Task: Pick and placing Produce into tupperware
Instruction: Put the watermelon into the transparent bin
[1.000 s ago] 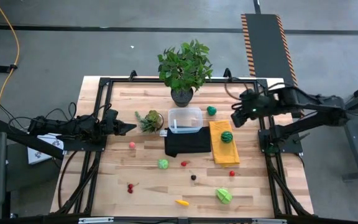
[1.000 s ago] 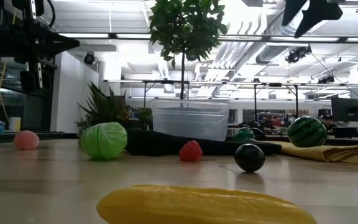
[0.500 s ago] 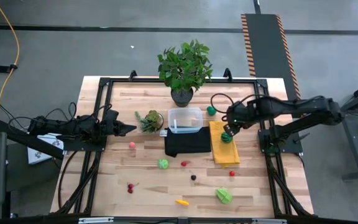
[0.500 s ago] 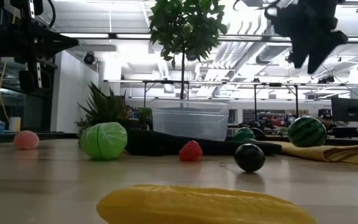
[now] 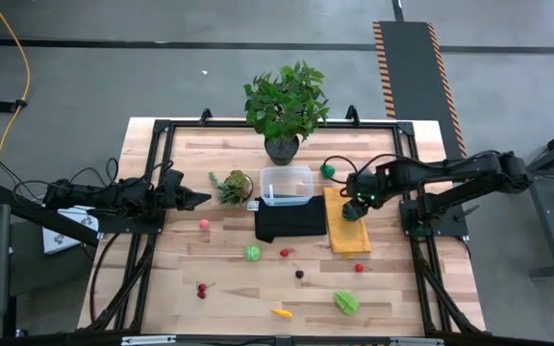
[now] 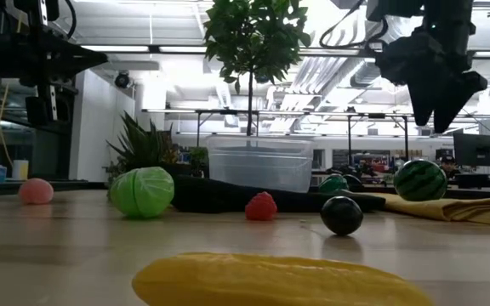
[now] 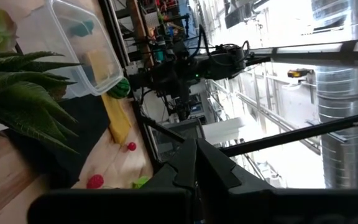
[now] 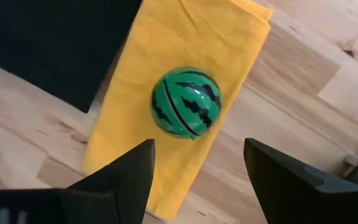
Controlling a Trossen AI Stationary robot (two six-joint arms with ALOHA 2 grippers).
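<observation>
Yellow cloth carried the striped watermelon ball, lying free at twelve o'clock from the right gripper, whose fingers stood spread and empty.

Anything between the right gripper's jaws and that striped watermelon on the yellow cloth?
Nothing. In the right wrist view the right gripper has open jaws with only bare yellow cloth before the striped watermelon. The low view shows it above the melon, clear air between.

Right end effector open, pointing down; left end effector shut, parked.
</observation>
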